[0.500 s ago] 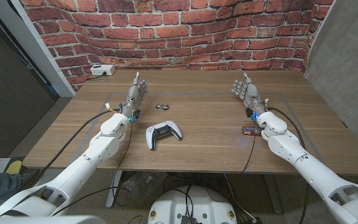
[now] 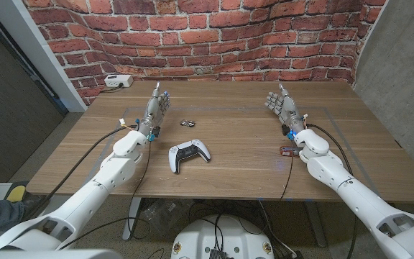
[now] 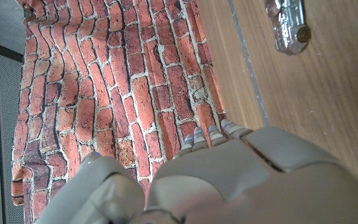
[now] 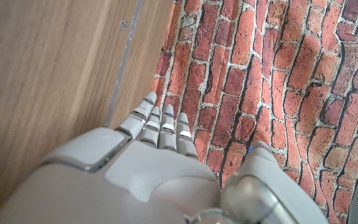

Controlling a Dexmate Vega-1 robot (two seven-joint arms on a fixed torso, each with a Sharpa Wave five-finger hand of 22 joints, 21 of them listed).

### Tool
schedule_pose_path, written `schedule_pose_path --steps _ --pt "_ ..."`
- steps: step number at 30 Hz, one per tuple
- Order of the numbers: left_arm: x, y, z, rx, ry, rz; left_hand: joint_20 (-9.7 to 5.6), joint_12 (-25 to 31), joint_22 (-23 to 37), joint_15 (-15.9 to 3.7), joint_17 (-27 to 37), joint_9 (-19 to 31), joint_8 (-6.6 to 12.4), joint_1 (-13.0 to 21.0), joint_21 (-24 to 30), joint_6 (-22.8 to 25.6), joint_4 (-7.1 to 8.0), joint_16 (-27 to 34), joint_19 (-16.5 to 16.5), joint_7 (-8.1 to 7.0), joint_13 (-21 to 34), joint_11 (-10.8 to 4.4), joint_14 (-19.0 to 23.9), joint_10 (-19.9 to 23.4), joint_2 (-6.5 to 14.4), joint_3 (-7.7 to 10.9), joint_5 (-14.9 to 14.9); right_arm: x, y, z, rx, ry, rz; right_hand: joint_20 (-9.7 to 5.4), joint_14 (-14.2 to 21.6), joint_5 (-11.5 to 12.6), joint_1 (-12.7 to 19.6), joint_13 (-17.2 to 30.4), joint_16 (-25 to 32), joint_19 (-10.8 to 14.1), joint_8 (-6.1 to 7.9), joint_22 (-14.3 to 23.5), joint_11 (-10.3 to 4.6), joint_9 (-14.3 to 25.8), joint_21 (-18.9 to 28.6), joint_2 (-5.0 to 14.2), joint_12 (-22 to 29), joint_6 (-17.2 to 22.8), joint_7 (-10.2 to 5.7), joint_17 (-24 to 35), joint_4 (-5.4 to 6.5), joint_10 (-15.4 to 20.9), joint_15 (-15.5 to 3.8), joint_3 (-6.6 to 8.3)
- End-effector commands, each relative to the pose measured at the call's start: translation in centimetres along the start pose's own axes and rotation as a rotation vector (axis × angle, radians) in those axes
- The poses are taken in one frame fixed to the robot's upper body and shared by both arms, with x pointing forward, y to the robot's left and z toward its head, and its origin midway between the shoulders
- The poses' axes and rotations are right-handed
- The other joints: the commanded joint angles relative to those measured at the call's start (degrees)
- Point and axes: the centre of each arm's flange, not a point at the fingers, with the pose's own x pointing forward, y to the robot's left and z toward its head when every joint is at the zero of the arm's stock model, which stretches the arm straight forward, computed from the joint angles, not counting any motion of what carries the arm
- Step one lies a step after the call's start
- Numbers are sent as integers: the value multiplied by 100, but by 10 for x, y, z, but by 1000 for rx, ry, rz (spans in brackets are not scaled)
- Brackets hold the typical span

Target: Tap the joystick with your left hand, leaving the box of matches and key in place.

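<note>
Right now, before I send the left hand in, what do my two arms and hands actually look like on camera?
Both arms have smooth white rounded shells. The left hand and right hand are grey, with segmented fingers and pale fingertips. Black cables run along each forearm, and small blue and orange fittings sit at each wrist. The backs of the hands are matte grey plates with seams.
</note>
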Motion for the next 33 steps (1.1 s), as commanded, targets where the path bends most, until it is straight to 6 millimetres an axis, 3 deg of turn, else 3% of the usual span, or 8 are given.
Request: schedule_pose_path --steps 1,15,22,33 --pt "-12 -1 31 29 -87 -27 49 29 21 1 25 29 36 14 59 45 31 30 27 -12 27 -3 47 40 50 -13 20 -7 3 7 -18 -17 -1 11 27 34 44 2 25 28 14 13 -11 23 36 10 16 57 -3 22 -17 72 25 14" --pt "-37 -3 42 130 -165 -43 158 114 16 -67 18 28 192 184 131 698 -25 84 311 -117 28 -18 445 444 133 -21 12 -12 7 18 -35 -42 0 17 35 36 41 3 22 27 11 13 8 23 33 19 11 60 -6 23 -20 83 20 10" --pt "-49 1 46 163 -238 -45 117 175 9 -114 16 27 241 264 173 1033 -56 124 539 -147 28 -69 731 753 140 -51 3 -14 8 25 -46 -56 5 19 39 36 38 4 21 27 13 13 9 23 31 25 11 70 -9 23 -21 93 27 8" --pt "-68 1 50 217 -271 -49 179 180 5 -148 15 27 243 319 171 1146 -102 120 614 -165 29 -116 826 857 55 -100 -1 -24 1 32 -51 -71 12 21 46 37 35 4 20 30 18 13 7 23 30 28 12 91 -20 24 -25 109 31 4"
